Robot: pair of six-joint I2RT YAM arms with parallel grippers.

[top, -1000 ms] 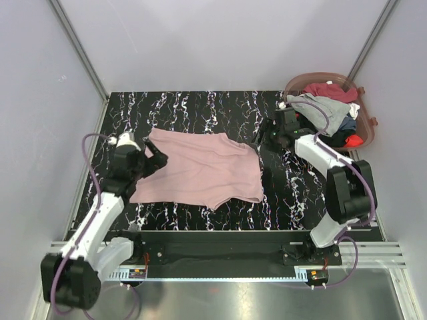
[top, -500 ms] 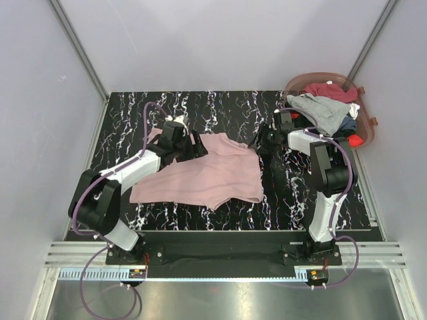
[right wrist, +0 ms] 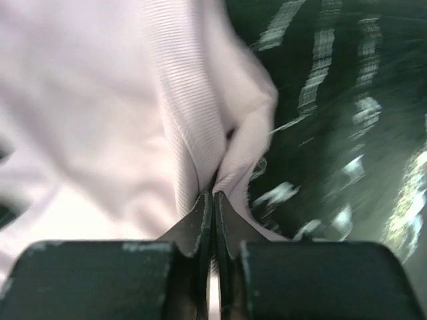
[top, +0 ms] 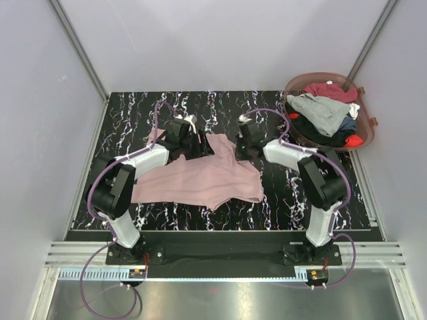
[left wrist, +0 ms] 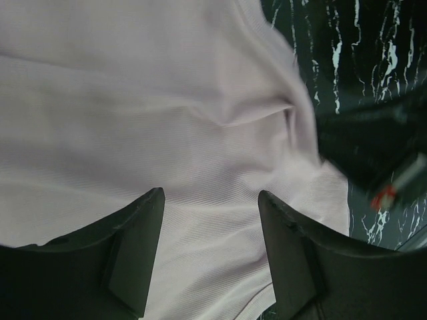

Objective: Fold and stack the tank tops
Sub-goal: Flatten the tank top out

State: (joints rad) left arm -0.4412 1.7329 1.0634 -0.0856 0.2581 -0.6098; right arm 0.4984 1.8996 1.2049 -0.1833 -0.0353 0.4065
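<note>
A dusty pink tank top (top: 207, 177) lies spread on the black marbled table (top: 133, 110). My left gripper (top: 202, 145) is at the top's far edge. In the left wrist view the left gripper (left wrist: 210, 200) stands open, with pink cloth (left wrist: 167, 120) lying between and under its fingers (left wrist: 133, 253). My right gripper (top: 239, 152) is at the top's far right corner. In the right wrist view the right gripper (right wrist: 213, 195) is shut on a pinched fold of the pink cloth (right wrist: 200, 133). More tank tops, grey (top: 321, 110), maroon (top: 330, 90), black (top: 320, 133) and red (top: 355, 141), are piled in the basket.
A round brownish translucent basket (top: 297, 81) stands at the back right corner, against the right wall. Grey walls enclose the table on three sides. Both arms reach in over the table's near half from their bases at the front rail.
Both arms swung toward the middle. The left gripper went from the top's left edge to its far edge and narrowed. The right gripper came left from beside the basket and shut on the cloth.
</note>
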